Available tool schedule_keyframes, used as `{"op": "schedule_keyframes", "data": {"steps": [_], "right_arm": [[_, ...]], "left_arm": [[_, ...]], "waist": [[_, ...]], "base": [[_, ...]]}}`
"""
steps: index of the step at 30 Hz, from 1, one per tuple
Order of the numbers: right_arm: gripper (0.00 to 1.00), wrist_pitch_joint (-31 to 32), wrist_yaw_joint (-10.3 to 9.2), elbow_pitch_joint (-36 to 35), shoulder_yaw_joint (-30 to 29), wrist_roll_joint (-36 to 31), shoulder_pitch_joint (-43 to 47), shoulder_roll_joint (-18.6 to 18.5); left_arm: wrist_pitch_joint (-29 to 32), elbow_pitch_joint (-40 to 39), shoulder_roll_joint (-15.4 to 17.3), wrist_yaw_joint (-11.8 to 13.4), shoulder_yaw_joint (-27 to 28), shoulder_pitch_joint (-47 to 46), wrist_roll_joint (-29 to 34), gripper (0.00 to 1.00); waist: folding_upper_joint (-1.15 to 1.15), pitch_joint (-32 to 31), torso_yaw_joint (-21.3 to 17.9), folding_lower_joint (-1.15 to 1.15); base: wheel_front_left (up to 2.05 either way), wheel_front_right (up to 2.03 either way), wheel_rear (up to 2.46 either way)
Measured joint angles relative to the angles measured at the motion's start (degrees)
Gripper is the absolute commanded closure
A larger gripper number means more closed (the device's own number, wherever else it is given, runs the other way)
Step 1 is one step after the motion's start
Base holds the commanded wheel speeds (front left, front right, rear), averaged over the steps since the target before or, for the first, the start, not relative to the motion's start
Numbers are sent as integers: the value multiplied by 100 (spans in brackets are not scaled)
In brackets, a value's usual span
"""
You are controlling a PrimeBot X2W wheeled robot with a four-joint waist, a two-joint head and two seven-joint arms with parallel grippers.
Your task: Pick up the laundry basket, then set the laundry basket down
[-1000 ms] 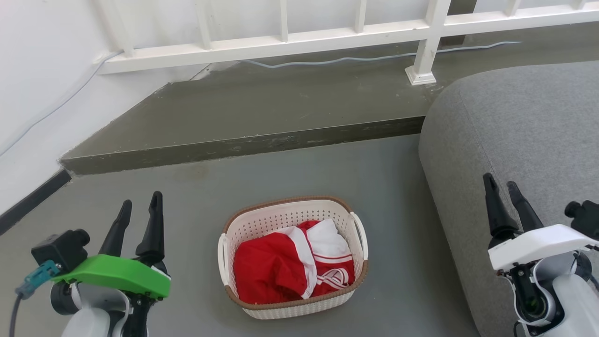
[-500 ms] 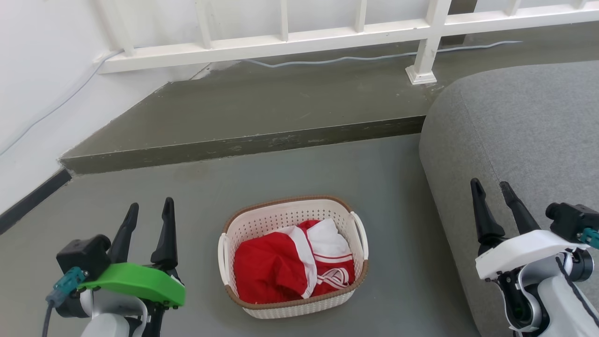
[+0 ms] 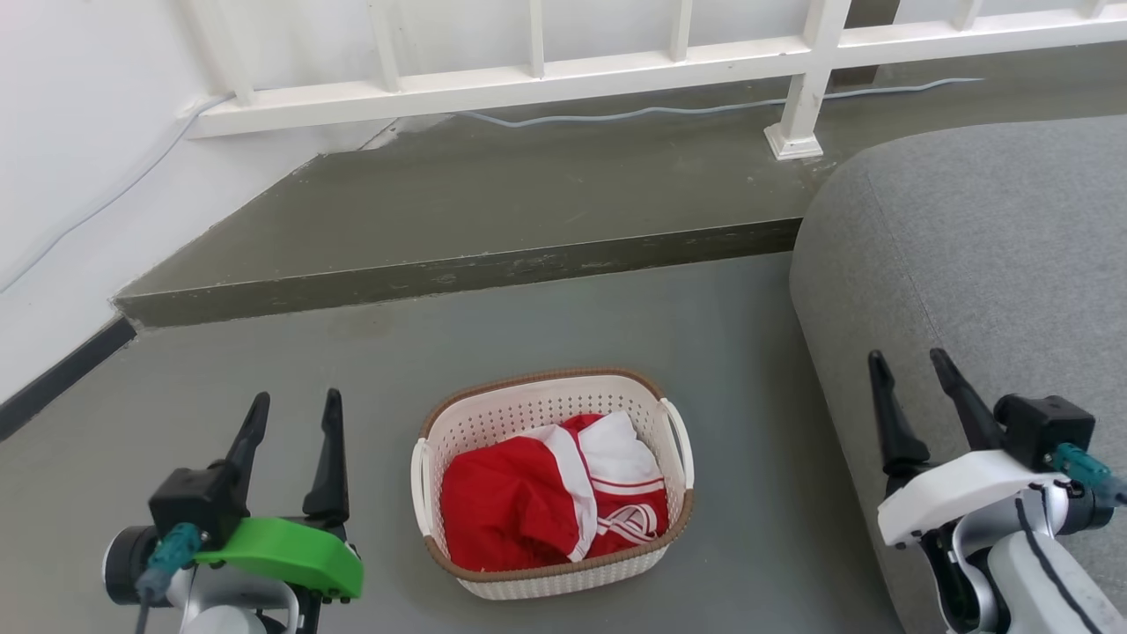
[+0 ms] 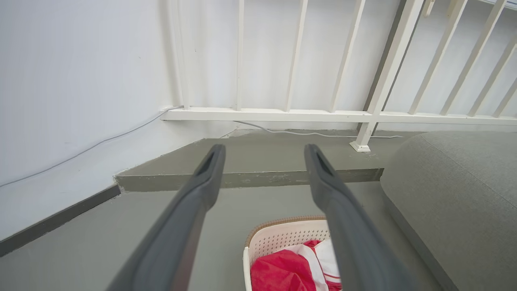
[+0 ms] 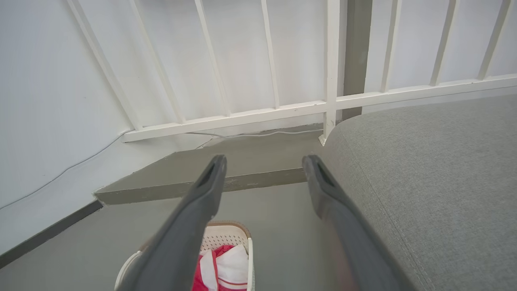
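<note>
The laundry basket (image 3: 537, 380) sat on the floor (image 3: 748, 370) between the left gripper (image 3: 296, 401) and right gripper (image 3: 907, 357), both with jaws spread and apart from it; uneven grips on its loop handles (image 3: 681, 440) could have tipped out the red clothes (image 3: 511, 506).

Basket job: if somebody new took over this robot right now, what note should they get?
Left gripper: open, holding nothing, left of the basket and apart from it.
Right gripper: open, holding nothing, right of the basket, in front of the grey sofa.
The basket stands upright on the floor with red and white clothes inside; its handles are untouched.
Done: nothing yet, the basket is not lifted.
Left: grasp it, probably one handle per gripper, lift, then set it down.
</note>
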Motion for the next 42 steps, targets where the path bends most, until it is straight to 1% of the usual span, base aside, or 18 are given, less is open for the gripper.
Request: {"op": "schedule_keyframes", "data": {"steps": [2,4,7,9,14,17,33,42], "right_arm": [[0,-11,-3,23,49,-151,2,-4],[0,-55,-47,34,108,-307,3,-14],[0,-104,-54,49,140,-381,4,-14],[0,-135,-99,67,166,-511,4,-14],[0,-216,-105,89,215,-742,5,-15],[0,-221,-148,110,210,-749,5,-13],[0,-221,-146,192,169,-749,5,1],[0,-222,-146,151,132,-749,-1,1]], "left_arm": [[-43,18,0,46,-25,0,137,0],[-65,33,0,67,-44,1,232,0],[-98,60,1,100,-74,2,399,0],[-147,94,0,118,-104,8,506,0],[-199,154,-2,144,-156,49,737,0],[-199,212,-11,145,-155,66,743,0],[-199,342,-63,145,-151,67,738,0],[-199,292,-65,145,-155,61,739,0]], "waist": [[0,1,-2,0],[0,3,-5,0],[0,5,-6,0],[0,4,-8,0],[0,1,-10,0],[0,-2,-7,0],[0,-1,2,0],[0,225,12,0]], "base": [[0,0,0],[0,0,0],[0,0,0],[0,0,0],[0,0,0],[0,0,0],[0,0,0],[0,0,0]]}}
